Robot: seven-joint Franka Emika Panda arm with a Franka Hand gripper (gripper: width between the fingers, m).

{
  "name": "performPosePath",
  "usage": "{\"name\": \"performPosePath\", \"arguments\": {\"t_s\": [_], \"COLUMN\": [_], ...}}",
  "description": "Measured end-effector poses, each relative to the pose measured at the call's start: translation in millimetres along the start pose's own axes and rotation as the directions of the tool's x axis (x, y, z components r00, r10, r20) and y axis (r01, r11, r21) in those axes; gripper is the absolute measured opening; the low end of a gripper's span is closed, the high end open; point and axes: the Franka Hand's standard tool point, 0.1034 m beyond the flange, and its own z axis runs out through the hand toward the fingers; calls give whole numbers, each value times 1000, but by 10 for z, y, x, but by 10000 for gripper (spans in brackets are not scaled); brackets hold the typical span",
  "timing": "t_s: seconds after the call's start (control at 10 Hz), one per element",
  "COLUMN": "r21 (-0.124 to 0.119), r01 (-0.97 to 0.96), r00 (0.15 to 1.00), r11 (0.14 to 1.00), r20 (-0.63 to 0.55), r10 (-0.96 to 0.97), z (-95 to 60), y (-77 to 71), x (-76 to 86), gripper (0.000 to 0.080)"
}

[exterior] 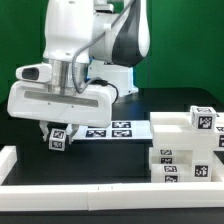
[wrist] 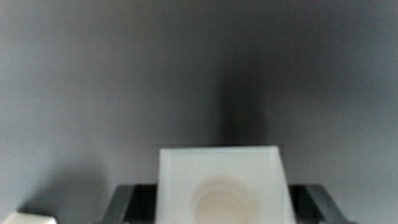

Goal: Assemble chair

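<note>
My gripper [exterior: 57, 128] hangs low over the black table at the exterior view's left, shut on a small white chair piece [exterior: 58, 140] that bears a black-and-white tag. In the wrist view the same white piece [wrist: 221, 180] fills the space between the two dark fingers [wrist: 135, 205], with blurred grey table behind it. The other chair parts [exterior: 186, 150], blocky white pieces with tags, are stacked together at the exterior view's right. They are apart from the gripper.
The marker board [exterior: 108, 129] lies flat on the table just right of the gripper. A long white border rail [exterior: 100, 190] runs along the front, and another [exterior: 6, 162] stands at the left edge. A green wall is behind.
</note>
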Motion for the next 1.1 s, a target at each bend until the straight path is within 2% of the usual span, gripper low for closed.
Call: {"name": "performPosePath", "arguments": {"t_s": [0.2, 0.3, 0.4, 0.5, 0.6, 0.7, 0.8, 0.9, 1.1], "r21": [3, 3, 3, 2, 1, 24, 64, 83, 165], "r01": [-1, -1, 0, -1, -2, 2, -21, -38, -125], "r00": [1000, 1000, 1000, 1000, 1000, 999, 995, 994, 958], "r11": [1000, 1000, 1000, 1000, 1000, 1000, 998, 996, 978], "r20": [2, 3, 3, 4, 4, 42, 95, 106, 275], "r10": [1, 1, 0, 1, 2, -3, 15, 29, 76], "z": [2, 6, 7, 8, 5, -15, -93, -171, -251], "y": [-4, -4, -4, -3, 12, 34, 88, 166, 44], "x": [8, 4, 3, 2, 3, -5, 53, 185, 318], "gripper": [271, 468, 468, 609, 641, 641, 648, 648, 649]}}
